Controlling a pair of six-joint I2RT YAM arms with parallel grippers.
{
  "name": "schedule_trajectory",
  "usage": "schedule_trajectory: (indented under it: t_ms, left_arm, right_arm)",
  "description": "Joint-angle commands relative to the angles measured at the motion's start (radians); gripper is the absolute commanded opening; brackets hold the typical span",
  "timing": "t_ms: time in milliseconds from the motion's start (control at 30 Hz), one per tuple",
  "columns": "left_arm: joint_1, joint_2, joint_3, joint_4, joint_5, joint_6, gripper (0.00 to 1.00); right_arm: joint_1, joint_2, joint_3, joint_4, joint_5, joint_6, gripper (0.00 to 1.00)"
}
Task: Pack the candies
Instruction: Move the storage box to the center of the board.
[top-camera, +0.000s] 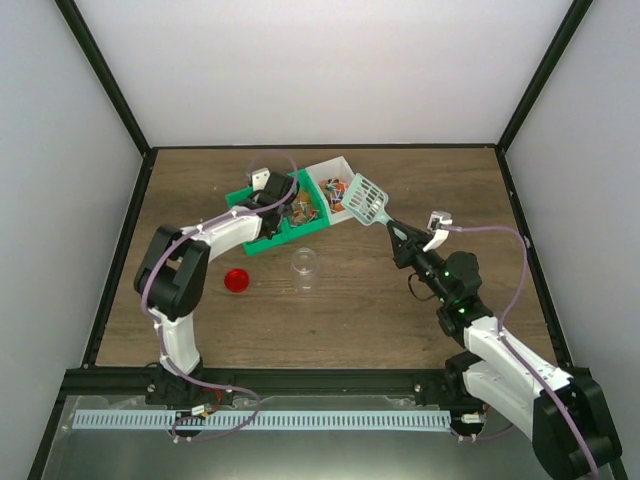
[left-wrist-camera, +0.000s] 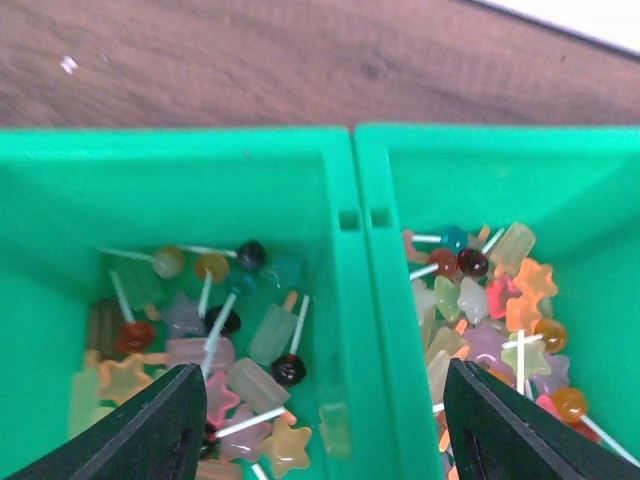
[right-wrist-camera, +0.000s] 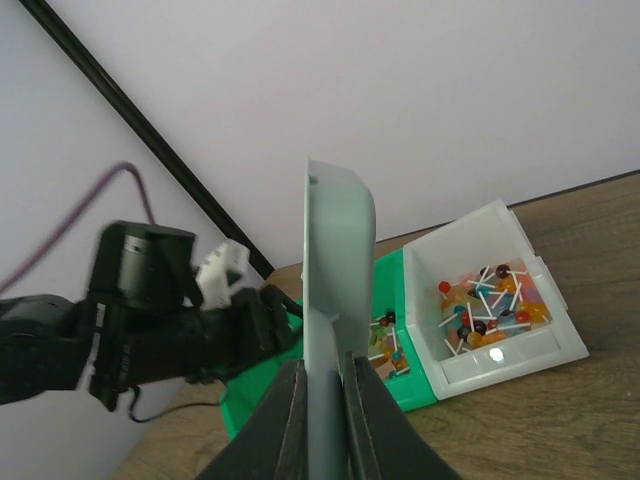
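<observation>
Evidently little of the packing is done. The clear round glass jar (top-camera: 305, 265) stands open near the middle of the brown wooden table (top-camera: 350, 325), and I can make out nothing inside it. Its round red lid (top-camera: 237, 280) lies off at its 9 o'clock. The candies (left-wrist-camera: 470, 262) – mixed stars, lollipops and blocks – lie in the green plastic bins (top-camera: 262, 237) at the jar's 11 o'clock and in the white plastic bin (right-wrist-camera: 500, 350) at its 1 o'clock.

The left claw (left-wrist-camera: 322, 375) hangs low over the green bins with its jaws wide, one finger over each compartment and the dividing wall between them; it holds nothing. The right claw (right-wrist-camera: 322, 365) is clamped on the handle of the pale blue-green slotted plastic scoop (top-camera: 367, 200), whose head sits at the white bin's 3 o'clock rim. No candy shows on it.

By my reckoning, scooping, filling the jar and fitting the lid are all left.

For room, the near half of the table is bare from 4 to 8 o'clock of the jar, so a path from either bin to the jar looks free. Up at 12 o'clock it is tighter – both arms crowd the bins side by side, the bin walls stand upright in the way, and the black frame rail (top-camera: 120, 260) bounds the table at 9 o'clock.
</observation>
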Motion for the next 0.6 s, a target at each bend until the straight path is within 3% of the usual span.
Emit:
schedule_trajectory:
  t_ms: [0, 167, 333, 567]
  left_arm:
    - [0.003, -0.107, -0.002, -0.057, -0.13, 0.073, 0.67]
    - [0.07, -0.149, 0.014, -0.15, -0.189, 0.082, 0.65]
    - [0.149, -0.202, -0.1, -0.119, -0.149, 0.071, 0.61]
    - [0.167, -0.112, -0.121, -0.104, -0.112, 0.063, 0.35]
  right_arm:
    - [-0.007, 0.036, -0.004, 0.068, -0.006, -0.004, 0.01]
    - [-0.007, 0.064, -0.001, 0.082, -0.017, -0.004, 0.01]
    - [-0.006, 0.07, -0.001, 0.095, -0.026, -0.002, 0.01]
    - [-0.006, 0.094, -0.022, 0.133, -0.048, 0.018, 0.01]
